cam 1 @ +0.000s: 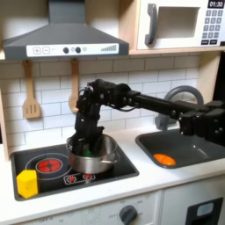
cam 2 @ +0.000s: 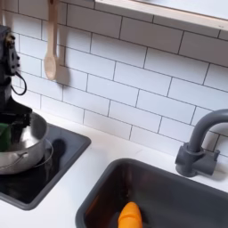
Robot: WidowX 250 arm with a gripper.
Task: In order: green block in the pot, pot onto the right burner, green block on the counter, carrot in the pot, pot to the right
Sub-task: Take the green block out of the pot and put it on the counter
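Working across the first exterior view from its left. A yellow block stands on the front left corner of the black stovetop. The left burner glows red and is bare. On the wall above hang two wooden utensils, under the grey range hood.

Next comes the pot, silver, sitting on the stovetop at the right burner. The arm reaches in from the first exterior view's right and bends down over it; the gripper hangs at the pot's mouth, low inside the rim. I cannot tell from here whether the fingers are spread or pinching anything.

In the second exterior view the pot sits at the left edge, and I see a patch of bright green inside it, the green block, right below the dark gripper parts. Whether the fingers touch it I cannot say.

Further right in both exterior views, the sink is set into the table, with the dark curved faucet behind it. The carrot lies on the basin floor near the front; in the second exterior view the carrot sits at the bottom edge. A microwave is mounted up top.
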